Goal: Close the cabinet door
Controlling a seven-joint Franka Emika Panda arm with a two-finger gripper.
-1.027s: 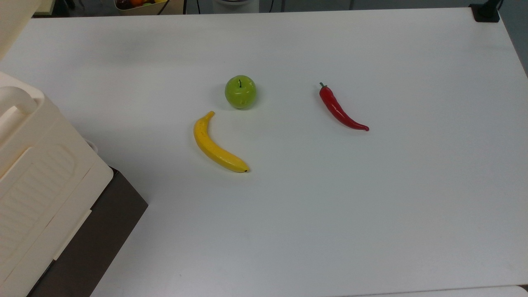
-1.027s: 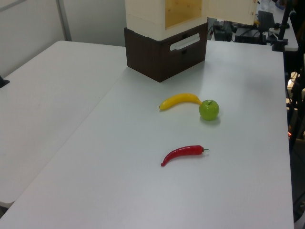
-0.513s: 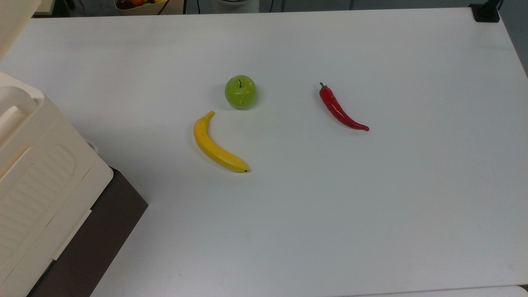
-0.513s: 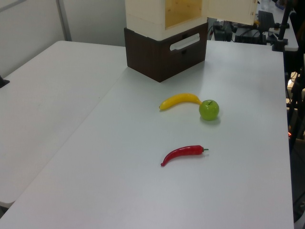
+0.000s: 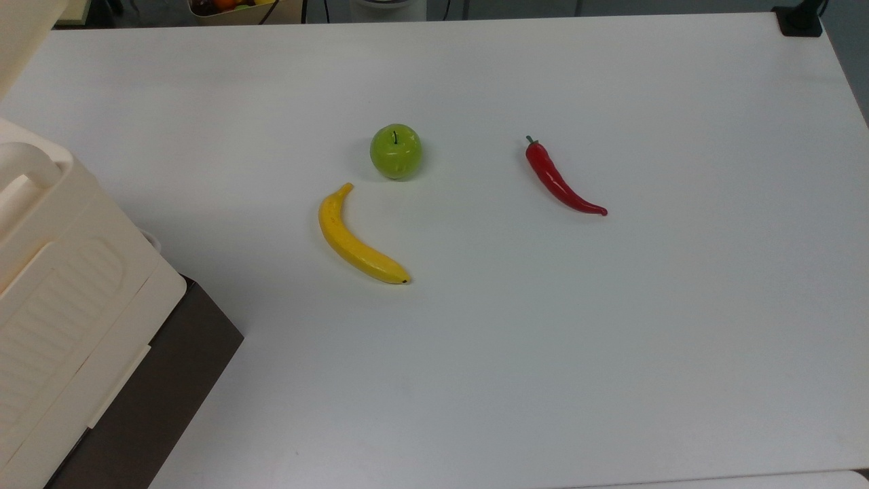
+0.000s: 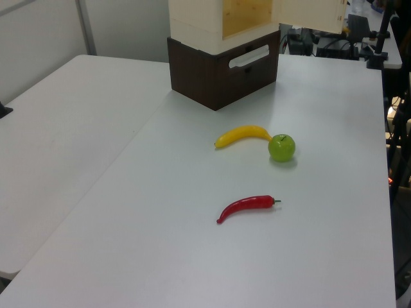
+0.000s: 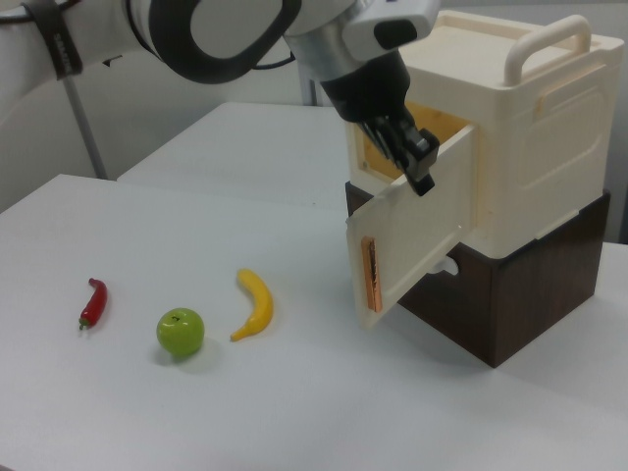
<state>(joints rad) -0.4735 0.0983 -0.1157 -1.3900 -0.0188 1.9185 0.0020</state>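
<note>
though partly hidden, claw [image 7: 420, 167] seemingly touches cabinet door [image 7: 412, 245].

cream cabinet [image 7: 530, 147], dark brown box [image 7: 510, 304], yellow banana [image 5: 356, 238], green apple [image 5: 396, 151], red chili [image 5: 560, 180].

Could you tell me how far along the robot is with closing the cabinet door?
Nothing looks finished yet: in the right view the cabinet door stands swung out from the cabinet, leaving the wooden interior exposed. In hand: the tool is at the door's top edge, seemingly placed to push it. Left to do: swing the door flush against the cabinet front. The banana, apple and chilli lie apart from the door's path.
</note>
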